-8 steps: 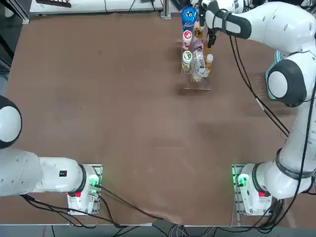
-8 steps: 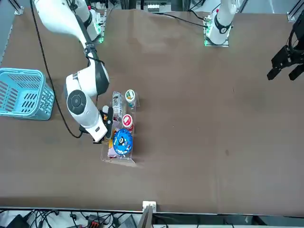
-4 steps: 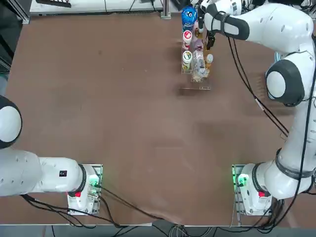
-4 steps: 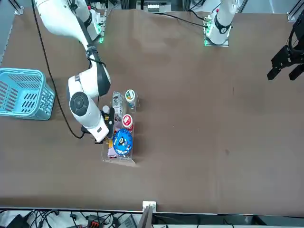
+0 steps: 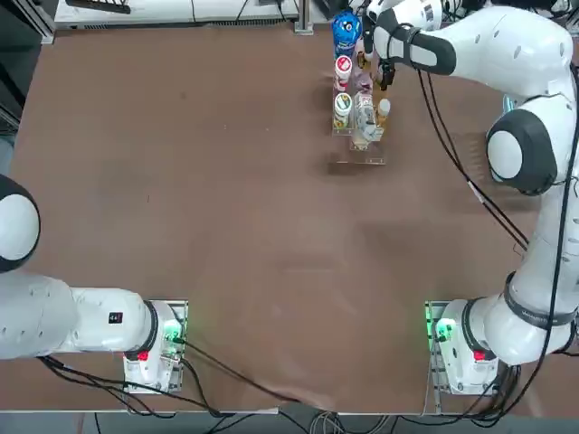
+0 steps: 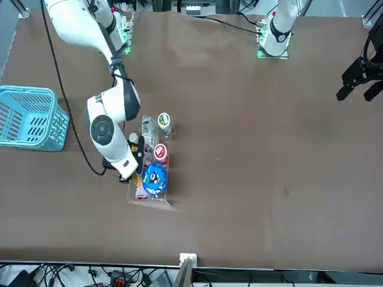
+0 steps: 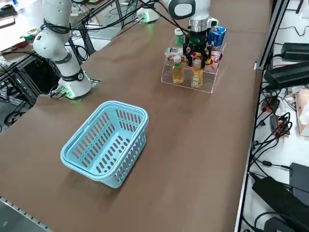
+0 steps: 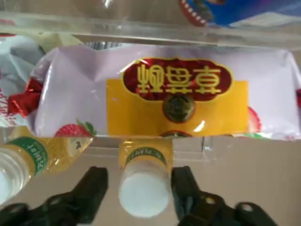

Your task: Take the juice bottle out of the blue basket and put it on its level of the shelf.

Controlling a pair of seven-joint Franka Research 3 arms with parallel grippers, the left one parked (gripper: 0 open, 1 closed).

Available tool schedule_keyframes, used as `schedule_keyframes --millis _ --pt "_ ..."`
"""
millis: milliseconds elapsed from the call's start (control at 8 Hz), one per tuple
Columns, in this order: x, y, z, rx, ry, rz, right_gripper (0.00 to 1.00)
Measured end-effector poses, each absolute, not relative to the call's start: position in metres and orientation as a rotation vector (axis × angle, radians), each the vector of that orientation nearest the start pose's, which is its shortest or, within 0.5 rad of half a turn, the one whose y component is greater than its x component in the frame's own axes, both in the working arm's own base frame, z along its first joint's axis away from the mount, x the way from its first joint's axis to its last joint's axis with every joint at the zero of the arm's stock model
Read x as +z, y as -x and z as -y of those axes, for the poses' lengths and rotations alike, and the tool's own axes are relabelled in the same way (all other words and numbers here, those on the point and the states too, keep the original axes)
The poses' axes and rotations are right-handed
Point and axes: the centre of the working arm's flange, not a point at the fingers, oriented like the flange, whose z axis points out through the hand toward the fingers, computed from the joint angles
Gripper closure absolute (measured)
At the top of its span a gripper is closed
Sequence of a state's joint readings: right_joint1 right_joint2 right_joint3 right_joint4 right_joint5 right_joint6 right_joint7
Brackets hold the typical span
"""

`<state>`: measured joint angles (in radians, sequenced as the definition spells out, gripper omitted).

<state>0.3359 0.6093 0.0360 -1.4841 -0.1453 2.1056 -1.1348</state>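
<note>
Right gripper point(image 8: 141, 188) is at the shelf point(image 7: 189, 83), far right corner region of the table. Fingers point(image 8: 94, 186) straddle the juice bottle point(image 8: 143, 181) cap with a visible gap on each side, so spread, not pinching. Bottle stands upright on the shelf's lowest front row, next to a similar white-capped bottle point(image 7: 178, 68), below a snack pack point(image 8: 164, 101) on the row above. Blue basket point(image 7: 106, 142) sits empty near the table's right edge, well apart.

Judgement: placement looks done, step in hand is release and retreat. Do it clean: keep fingers wide, lift straight up along the bottle axis until clear of the cap, no sideways drift. The neighbour bottle is close and both look easy to tip. Only then swing away.
</note>
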Motion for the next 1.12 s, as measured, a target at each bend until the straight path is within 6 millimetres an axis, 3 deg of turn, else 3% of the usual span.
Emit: schedule_keyframes --millis 125,500,625,875,1125 --pt "0.323 -0.669 -0.247 -0.031 -2.146 -2.146 0.01" --pt "0.344 -0.679 -0.231 -0.011 -2.167 -2.103 0.0" --pt "0.36 -0.681 -0.218 -0.021 -2.201 -2.078 0.0" --pt "0.414 -0.682 -0.188 0.008 -2.316 -2.016 0.0" --pt "0.464 -0.683 -0.144 0.088 -2.477 -1.93 0.0"
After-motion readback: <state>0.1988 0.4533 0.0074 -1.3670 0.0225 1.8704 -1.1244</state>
